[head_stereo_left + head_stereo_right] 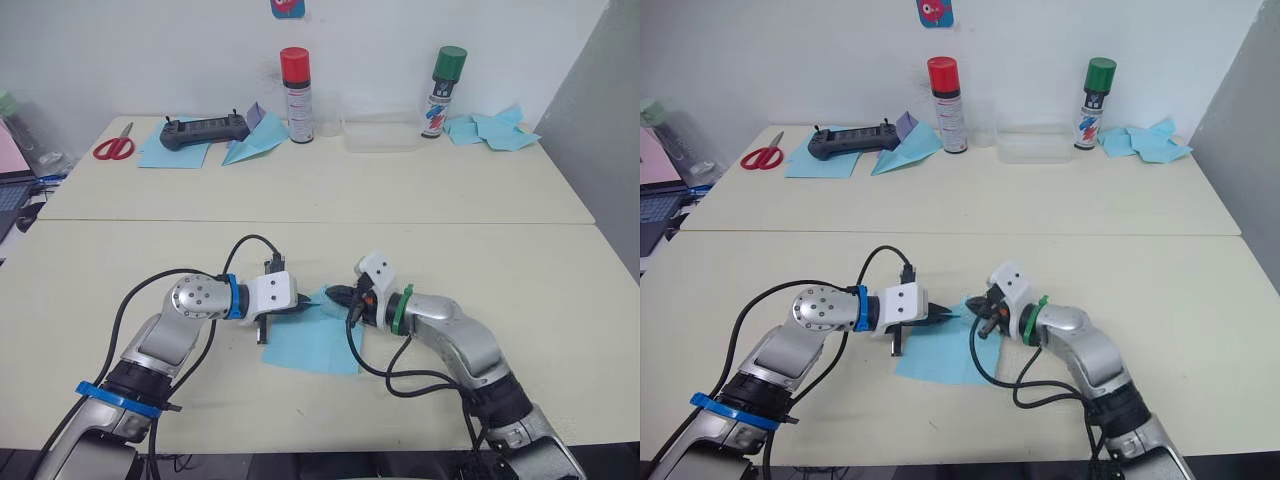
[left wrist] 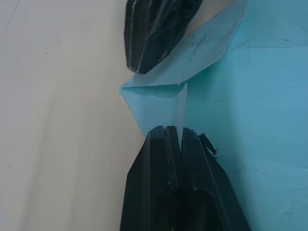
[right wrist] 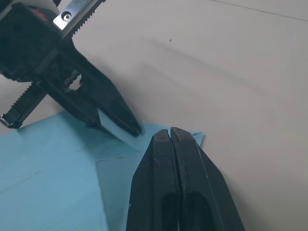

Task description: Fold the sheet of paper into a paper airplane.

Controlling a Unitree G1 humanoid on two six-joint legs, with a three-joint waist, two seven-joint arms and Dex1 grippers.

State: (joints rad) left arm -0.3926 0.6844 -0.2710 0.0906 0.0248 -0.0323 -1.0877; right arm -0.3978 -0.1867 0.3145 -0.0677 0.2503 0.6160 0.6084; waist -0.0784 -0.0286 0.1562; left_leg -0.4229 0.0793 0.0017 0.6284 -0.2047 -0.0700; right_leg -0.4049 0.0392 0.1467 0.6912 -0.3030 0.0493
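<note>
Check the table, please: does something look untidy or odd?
Yes. Crumpled light-blue paper lies in a loose heap at the far right by the green-capped can. The sheet of paper has one corner lifted, pinched between the left jaws.

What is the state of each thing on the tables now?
Sheet: flat on the near table, far corner lifted and partly folded.
Left hand: shut on the sheet's lifted corner.
Right hand: shut, at the same corner.
Scissors: closed, lying flat.
Red-capped can: upright, capped.
Green-capped can: upright, capped.
Finished plane: folded, resting on the far table.
</note>
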